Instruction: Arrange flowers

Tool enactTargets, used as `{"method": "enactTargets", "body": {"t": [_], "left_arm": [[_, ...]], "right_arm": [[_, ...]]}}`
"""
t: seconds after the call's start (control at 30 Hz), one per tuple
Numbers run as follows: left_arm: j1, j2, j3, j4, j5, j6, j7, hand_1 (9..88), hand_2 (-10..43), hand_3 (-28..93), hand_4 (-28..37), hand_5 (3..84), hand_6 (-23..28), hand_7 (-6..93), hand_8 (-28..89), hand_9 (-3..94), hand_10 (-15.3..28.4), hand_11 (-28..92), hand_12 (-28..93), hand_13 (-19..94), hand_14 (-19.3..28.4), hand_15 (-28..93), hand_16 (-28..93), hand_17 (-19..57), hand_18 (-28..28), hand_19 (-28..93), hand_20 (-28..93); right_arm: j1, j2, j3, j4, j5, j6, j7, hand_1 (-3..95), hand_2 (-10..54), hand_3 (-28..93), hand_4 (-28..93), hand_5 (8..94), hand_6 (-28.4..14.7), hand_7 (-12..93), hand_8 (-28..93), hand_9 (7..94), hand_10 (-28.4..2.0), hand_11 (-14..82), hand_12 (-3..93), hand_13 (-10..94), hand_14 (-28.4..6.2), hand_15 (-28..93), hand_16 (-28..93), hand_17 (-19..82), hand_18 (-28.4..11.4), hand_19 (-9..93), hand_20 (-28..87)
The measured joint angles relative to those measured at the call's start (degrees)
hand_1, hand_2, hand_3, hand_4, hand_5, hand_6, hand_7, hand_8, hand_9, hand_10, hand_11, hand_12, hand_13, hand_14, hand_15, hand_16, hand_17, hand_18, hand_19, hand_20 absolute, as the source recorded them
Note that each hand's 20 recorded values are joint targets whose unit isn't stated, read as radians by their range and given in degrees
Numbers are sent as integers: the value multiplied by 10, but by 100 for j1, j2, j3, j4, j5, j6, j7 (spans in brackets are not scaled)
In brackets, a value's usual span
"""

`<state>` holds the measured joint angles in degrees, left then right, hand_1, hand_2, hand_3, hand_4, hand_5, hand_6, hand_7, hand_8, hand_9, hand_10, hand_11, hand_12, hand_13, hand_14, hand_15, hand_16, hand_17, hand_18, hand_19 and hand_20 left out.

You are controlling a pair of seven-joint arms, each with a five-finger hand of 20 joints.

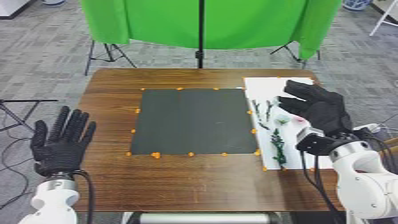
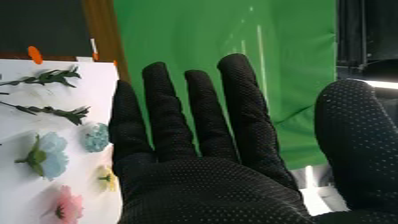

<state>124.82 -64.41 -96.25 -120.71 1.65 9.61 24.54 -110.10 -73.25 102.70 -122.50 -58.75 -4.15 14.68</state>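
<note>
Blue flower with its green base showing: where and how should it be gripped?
I'd have the right hand come from above and pinch the blue flower by its green base, fingers and thumb across it. It lies on its side on the white sheet, base beside petals, so that should spare them.

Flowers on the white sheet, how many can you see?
4 on the white sheet: a big blue one, a smaller blue one beside it, a yellow one by the right hand, and a pink one near the yellow. The hand may hide more.
</note>
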Motion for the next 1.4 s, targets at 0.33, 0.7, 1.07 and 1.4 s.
{"method": "enactTargets", "body": {"t": [0.33,0.7,1.07,1.4], "left_arm": [[14,2,-9,-1,0,-1,0,208,200,679,-283,417,86,52,-87,378,144,143,58,255,121,199,-79,-73,119,308,94],[62,-2,-43,-31,-3,5,7,208,201,681,-283,430,93,60,-83,383,150,160,71,265,133,224,-67,-76,121,315,99],[91,-2,-63,-45,11,21,-8,199,190,722,-283,438,97,66,-82,385,155,172,81,270,145,253,-62,-82,126,326,104],[97,-1,-48,-46,33,26,-39,201,185,734,-283,439,98,68,-82,386,157,178,85,273,154,276,-58,-85,130,331,106]], "right_arm": [[-19,2,15,-36,-153,-37,9,183,36,839,-242,521,-54,163,-122,444,-182,72,106,443,-175,219,179,129,-214,539,224],[-245,299,-56,-470,-3388,-395,538,219,-95,762,-245,692,-44,272,-134,690,-184,250,180,618,-148,573,171,282,-234,855,301],[-701,863,-970,-514,-6428,-82,1389,232,-95,759,-274,685,-42,327,-145,698,-186,306,215,630,-148,612,187,307,-239,893,297],[-547,1014,-1601,-48,-8894,-800,1429,210,-95,716,-282,680,-40,424,-145,698,-187,433,268,644,-154,678,198,327,-250,931,350]]}}
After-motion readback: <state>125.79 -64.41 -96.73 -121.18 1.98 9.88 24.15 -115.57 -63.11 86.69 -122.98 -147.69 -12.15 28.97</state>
